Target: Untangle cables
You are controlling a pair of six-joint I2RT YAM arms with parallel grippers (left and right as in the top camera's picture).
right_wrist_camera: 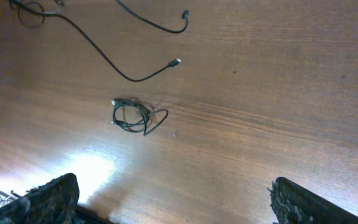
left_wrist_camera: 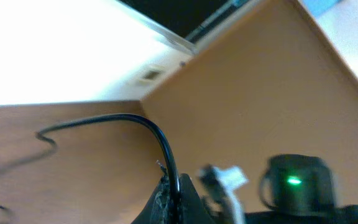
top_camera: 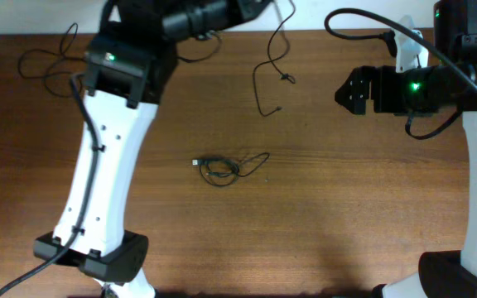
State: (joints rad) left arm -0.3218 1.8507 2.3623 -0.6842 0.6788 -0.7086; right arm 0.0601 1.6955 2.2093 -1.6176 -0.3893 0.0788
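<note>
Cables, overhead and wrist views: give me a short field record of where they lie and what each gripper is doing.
left gripper: shut on loose strand
right gripper: open, empty, apart from every cable
coiled bundle: middle of the wooden table, untouched, still knotted
loose strand: trails from the left gripper onto the wood
second cable: spread out at top left of the overhead view

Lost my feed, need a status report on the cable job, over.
Left gripper shut on a cable strand. Right gripper open, empty. Coiled bundle lies free, centre, not yet untangled. Nothing in the way.
</note>
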